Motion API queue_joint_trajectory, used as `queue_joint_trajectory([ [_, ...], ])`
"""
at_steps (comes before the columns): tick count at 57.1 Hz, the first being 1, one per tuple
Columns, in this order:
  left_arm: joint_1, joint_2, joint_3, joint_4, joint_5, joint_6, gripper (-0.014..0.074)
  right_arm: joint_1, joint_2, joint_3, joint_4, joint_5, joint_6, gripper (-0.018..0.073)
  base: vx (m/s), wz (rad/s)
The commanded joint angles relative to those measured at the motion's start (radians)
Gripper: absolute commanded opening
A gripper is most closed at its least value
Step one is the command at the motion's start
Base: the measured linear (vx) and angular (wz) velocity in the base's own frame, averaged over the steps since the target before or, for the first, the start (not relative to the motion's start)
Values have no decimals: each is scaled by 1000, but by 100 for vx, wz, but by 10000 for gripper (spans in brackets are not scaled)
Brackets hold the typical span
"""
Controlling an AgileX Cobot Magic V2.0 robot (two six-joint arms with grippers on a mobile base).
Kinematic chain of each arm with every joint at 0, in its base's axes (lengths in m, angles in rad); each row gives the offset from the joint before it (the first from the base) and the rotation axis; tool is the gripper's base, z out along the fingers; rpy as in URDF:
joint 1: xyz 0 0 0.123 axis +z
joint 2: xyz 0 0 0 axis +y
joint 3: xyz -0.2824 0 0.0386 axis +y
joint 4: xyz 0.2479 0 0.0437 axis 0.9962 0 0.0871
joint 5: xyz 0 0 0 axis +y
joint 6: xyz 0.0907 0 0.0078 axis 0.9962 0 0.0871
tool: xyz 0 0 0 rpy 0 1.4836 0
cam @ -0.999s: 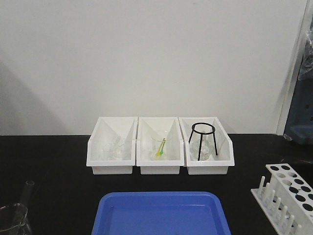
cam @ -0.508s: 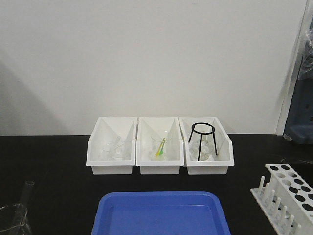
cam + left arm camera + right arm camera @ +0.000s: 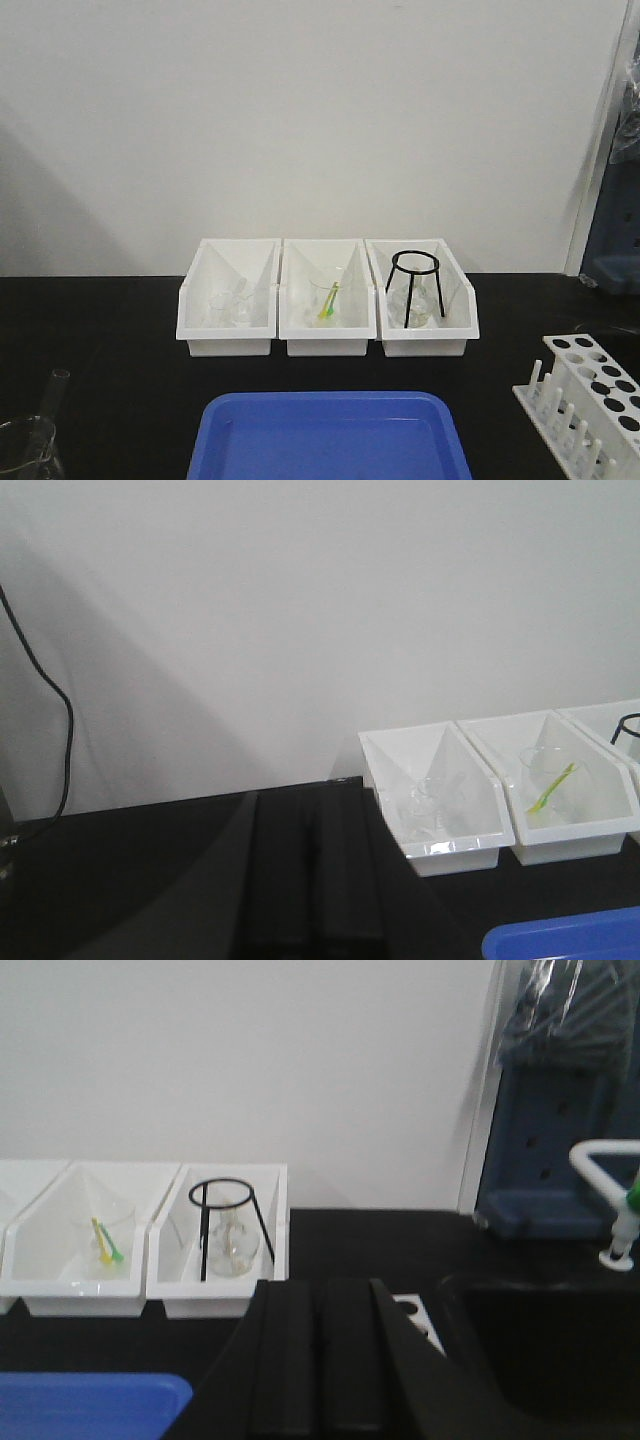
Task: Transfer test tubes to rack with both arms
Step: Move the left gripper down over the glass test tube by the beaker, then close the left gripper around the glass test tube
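- Right gripper [image 3: 318,1295], bottom centre of the right wrist view: black fingers [image 3: 285,1360] pressed side by side, only a thin seam between them, nothing held.
- Just right of those fingers: a white corner of the rack [image 3: 420,1322] with round holes, peeking out on the black table [image 3: 380,1235].
- Further right in the same view: a dark sink [image 3: 540,1350], with a white faucet [image 3: 610,1175] at the right edge.
- Up and left of the right gripper: a black ring tripod [image 3: 204,1245] standing in a white bin, a clear flask beneath the ring.
- Left gripper [image 3: 315,810], bottom centre of the left wrist view: faint against the dark table, fingers lying together with just a thin dark seam, gripping nothing.
- Right half of that view: white bins [image 3: 455,858] in a row against the white wall, and a corner of the blue tray [image 3: 570,942] at the lower right.
- Left edge of that view: a black cable [image 3: 60,730] hanging down the wall.
- Front view, lower left corner: a test tube [image 3: 55,392] leaning in a clear beaker [image 3: 25,445], open rim well above the beaker's.
- Front view, lower right corner: the rack again, pegs along its near side, well apart from the test tube, the blue tray between the two.
- Front view, centre: three bins side by side, clear glassware in the left one and a green-yellow stick [image 3: 328,300] in a glass in the middle one.
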Motion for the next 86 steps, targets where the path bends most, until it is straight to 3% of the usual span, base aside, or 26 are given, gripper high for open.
queue_joint_trajectory([
  [1,1,12,-34,2,-113,0,-21,4,35,-35,9,-44,7,-7,0,0],
  [10,1,12,-34,4,-86,30,7,4,81,-35,9,-18,7,5,0,0],
  [19,1,33,-34,2,26,121,136,4,87,-35,9,-19,7,74,0,0],
  [34,1,152,-34,2,104,157,520,4,87,-35,9,-22,7,366,0,0],
  [41,1,256,-34,12,92,177,615,4,87,-35,9,-26,7,504,0,0],
  [47,1,367,-34,11,56,277,617,4,87,-35,9,-29,7,559,0,0],
  [54,1,489,-34,10,-22,371,588,4,87,-35,9,-30,7,562,0,0],
  [65,1,632,-34,9,-198,365,561,4,87,-35,8,-30,7,562,0,0],
  [86,4,822,-34,2,-322,262,561,4,87,-35,5,-37,7,562,0,0],
])
